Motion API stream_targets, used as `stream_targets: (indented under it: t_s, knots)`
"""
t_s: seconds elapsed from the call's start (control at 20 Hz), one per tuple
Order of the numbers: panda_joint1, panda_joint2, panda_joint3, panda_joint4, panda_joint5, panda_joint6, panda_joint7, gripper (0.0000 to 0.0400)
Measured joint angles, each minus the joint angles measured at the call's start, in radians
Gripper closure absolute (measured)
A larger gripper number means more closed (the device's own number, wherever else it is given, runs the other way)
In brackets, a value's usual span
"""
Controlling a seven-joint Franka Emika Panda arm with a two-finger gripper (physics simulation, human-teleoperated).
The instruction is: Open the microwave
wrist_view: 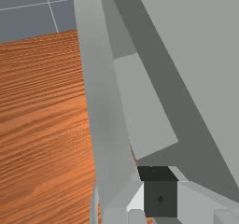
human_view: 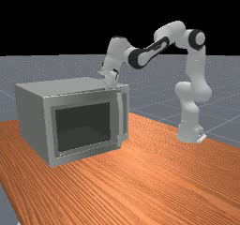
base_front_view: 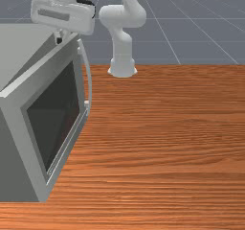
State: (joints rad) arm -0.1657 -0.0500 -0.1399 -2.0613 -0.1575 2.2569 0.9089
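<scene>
The grey microwave (base_front_view: 14, 47) stands at the front view's left with its door (base_front_view: 28, 71) slightly ajar. A dark wedge between door and body widens toward the handle (base_front_view: 88, 75). My gripper (base_front_view: 59, 39) points down at the door's top edge, near the handle end and on the body side of the door. In the far view, the gripper (human_view: 110, 85) is at the microwave's top front edge, left of the handle (human_view: 120, 114). The wrist view has the gripper (wrist_view: 160, 197) over the gap, beside the door's inner side (wrist_view: 105, 125); how deep it reaches is unclear.
The wooden table (base_front_view: 167, 143) extends from the door side toward the front view's right. The arm's base (base_front_view: 122, 68) stands at the table's far edge there. The microwave's flat top (human_view: 65, 86) lies close beside the hand.
</scene>
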Motion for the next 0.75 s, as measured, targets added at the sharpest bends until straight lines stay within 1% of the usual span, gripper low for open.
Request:
stream_targets:
  t_s: [0.1, 0.2, 0.3, 0.45, 0.6, 0.65, 0.75]
  knots:
    - [-0.031, 0.0, 0.045, 0.001, 0.023, 0.001, -0.001, 0.04]
    - [-0.044, 0.01, 0.102, 0.012, 0.035, 0.0, 0.011, 0.04]
    - [-0.037, 0.028, 0.165, 0.032, 0.042, -0.002, 0.021, 0.04]
    - [-0.013, 0.112, 0.249, 0.114, 0.043, -0.002, 0.052, 0.04]
    - [0.01, 0.23, 0.305, 0.243, 0.043, -0.035, 0.066, 0.04]
    - [0.021, 0.275, 0.317, 0.307, 0.044, -0.059, 0.068, 0.04]
    - [0.045, 0.398, 0.332, 0.485, 0.054, -0.141, 0.067, 0.04]
